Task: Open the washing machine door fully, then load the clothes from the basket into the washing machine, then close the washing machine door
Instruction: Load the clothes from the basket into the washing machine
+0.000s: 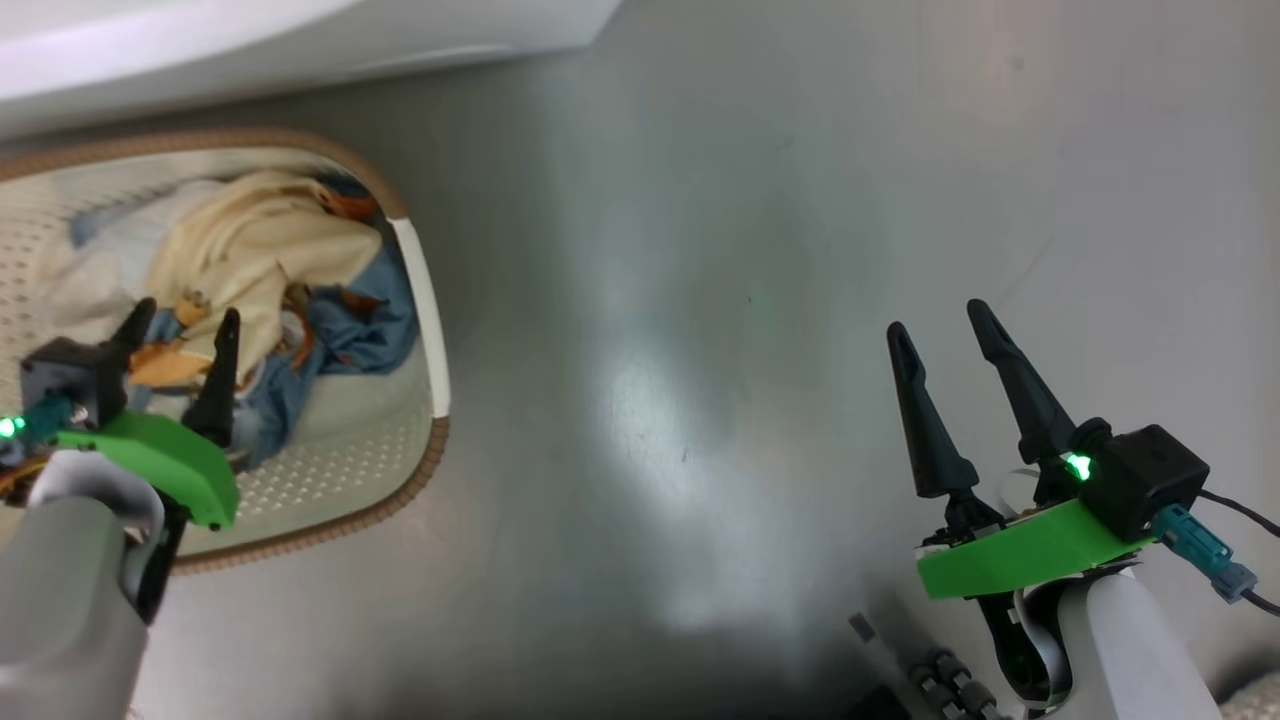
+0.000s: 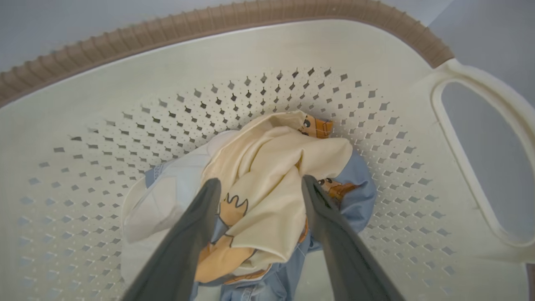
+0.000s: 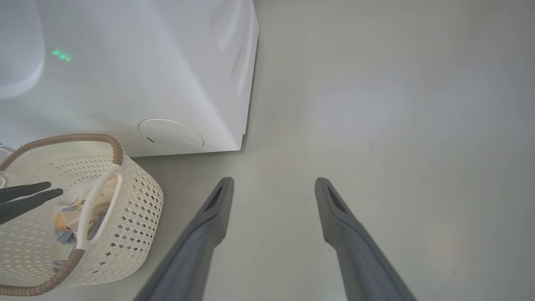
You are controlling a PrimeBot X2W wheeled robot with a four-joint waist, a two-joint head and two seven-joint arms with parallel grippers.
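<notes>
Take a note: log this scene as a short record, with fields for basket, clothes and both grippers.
basket: on the floor, next to the washing machine
clothes: heaped inside the basket, cream over blue
left gripper: open, straddling the cream piece
right gripper: open, holding nothing, over the floor

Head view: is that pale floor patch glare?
Head view: yes, glare on the glossy grey floor. Left wrist view: the cream perforated basket looks bowed, lens distortion. Right wrist view: green specks reflect on the white washing machine.
</notes>
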